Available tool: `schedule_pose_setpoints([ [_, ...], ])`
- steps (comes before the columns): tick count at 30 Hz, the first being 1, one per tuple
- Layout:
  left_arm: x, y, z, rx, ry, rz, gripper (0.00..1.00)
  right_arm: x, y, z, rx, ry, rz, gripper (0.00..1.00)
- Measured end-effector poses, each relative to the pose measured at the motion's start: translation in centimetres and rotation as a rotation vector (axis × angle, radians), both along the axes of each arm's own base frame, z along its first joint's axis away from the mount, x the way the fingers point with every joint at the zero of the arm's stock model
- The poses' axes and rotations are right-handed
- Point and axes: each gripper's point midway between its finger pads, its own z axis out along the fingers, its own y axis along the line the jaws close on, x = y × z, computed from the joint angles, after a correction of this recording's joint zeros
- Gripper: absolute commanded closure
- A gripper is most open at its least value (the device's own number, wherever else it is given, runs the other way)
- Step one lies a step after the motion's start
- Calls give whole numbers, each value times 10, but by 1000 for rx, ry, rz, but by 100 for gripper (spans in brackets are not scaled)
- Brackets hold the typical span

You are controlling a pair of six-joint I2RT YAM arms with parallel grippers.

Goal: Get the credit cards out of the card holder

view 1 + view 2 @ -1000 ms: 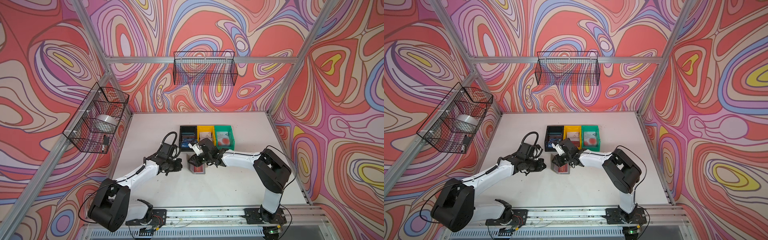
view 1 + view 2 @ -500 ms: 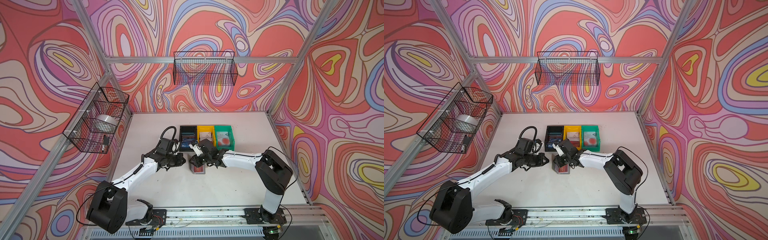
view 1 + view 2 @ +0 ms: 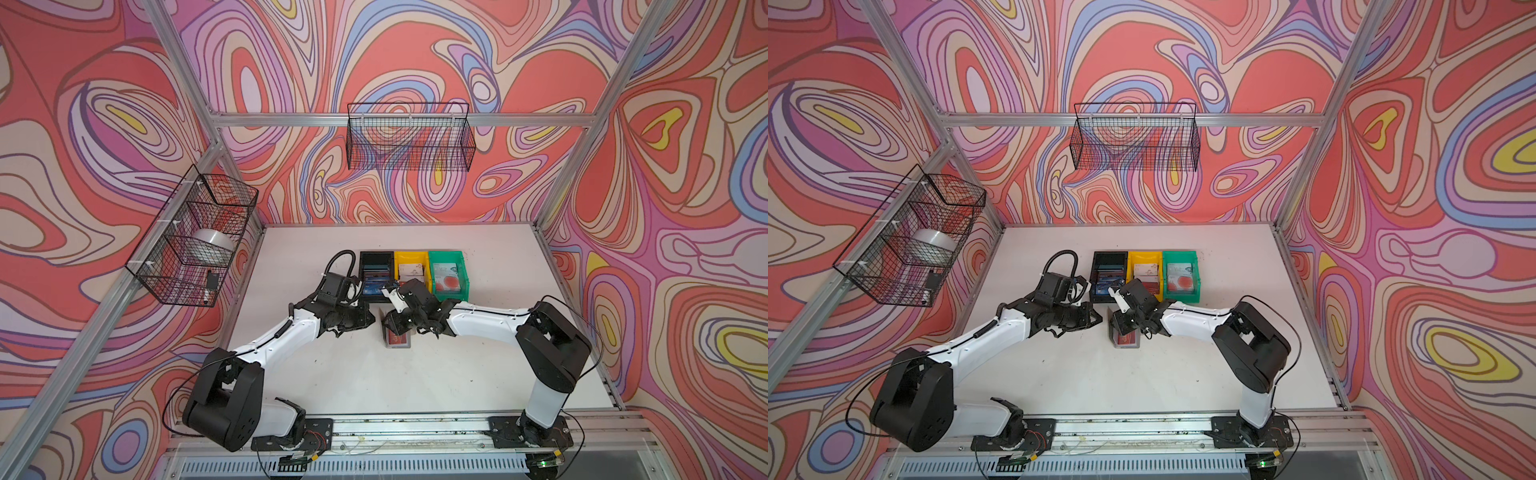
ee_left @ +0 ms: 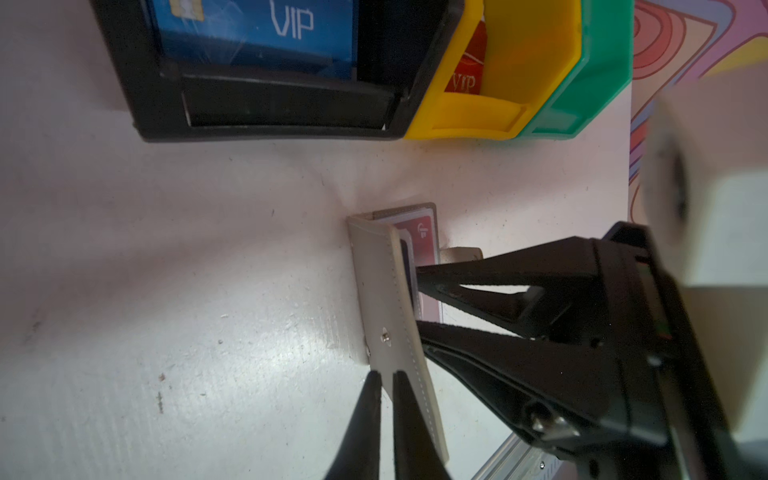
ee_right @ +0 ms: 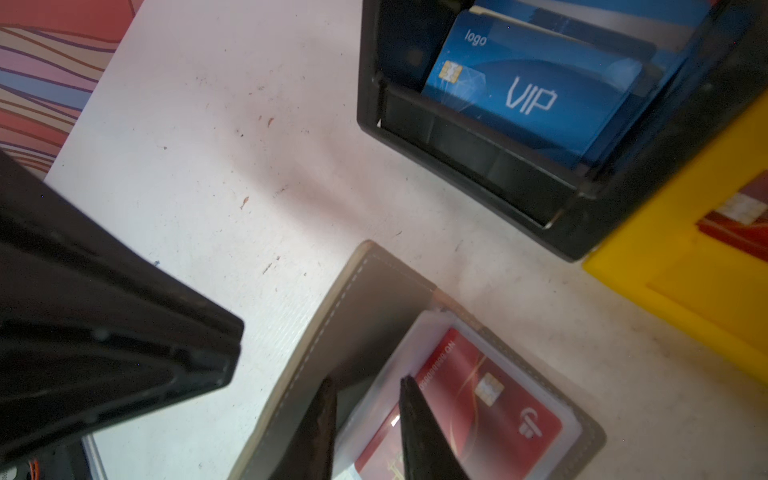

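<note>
The grey card holder (image 3: 397,338) (image 3: 1126,341) lies open on the table in front of the bins. One flap (image 4: 386,291) stands upright. A red credit card (image 5: 478,399) (image 4: 424,245) sits in a clear sleeve on the flat half. A dark blue edge shows inside the raised flap. My left gripper (image 4: 384,374) (image 3: 371,320) is shut, its tips just short of the outer face of the raised flap. My right gripper (image 5: 366,381) (image 4: 419,301) (image 3: 390,323) reaches inside from the opposite side. It is open, one finger on the sleeve over the red card, nothing pinched.
Just behind the card holder stand three bins: a black bin (image 4: 282,104) with blue cards (image 5: 532,95), a yellow bin (image 4: 478,116) with a red card (image 4: 465,79), and a green bin (image 3: 446,252) with a pale card. Wire baskets (image 3: 409,137) (image 3: 195,237) hang on the walls.
My left gripper has moved right, staying shut, and is now near the raised flap. The right gripper has stayed in the card holder with the same opening.
</note>
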Motion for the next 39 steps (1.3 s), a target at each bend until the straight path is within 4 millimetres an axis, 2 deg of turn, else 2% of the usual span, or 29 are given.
schedule_pose_setpoints([
  [5, 13, -8, 25, -41, -47, -3, 88, 0, 0, 0, -2, 1, 0, 71],
  [10, 18, -16, 32, -84, -51, -4, 89, 0, 0, -1, -2, 3, 1, 71],
  [15, 22, -22, 20, -110, -9, 6, 90, 0, 1, 0, 0, 4, 1, 71],
  [29, 20, -20, -17, -85, 84, 31, 90, 0, 1, -1, 2, 8, -2, 71],
  [36, 9, -16, -39, -57, 144, 35, 90, -1, -7, -2, -14, -2, -28, 71],
  [39, 7, -14, -44, -48, 156, 37, 90, -2, -14, -9, -45, 7, -43, 71],
])
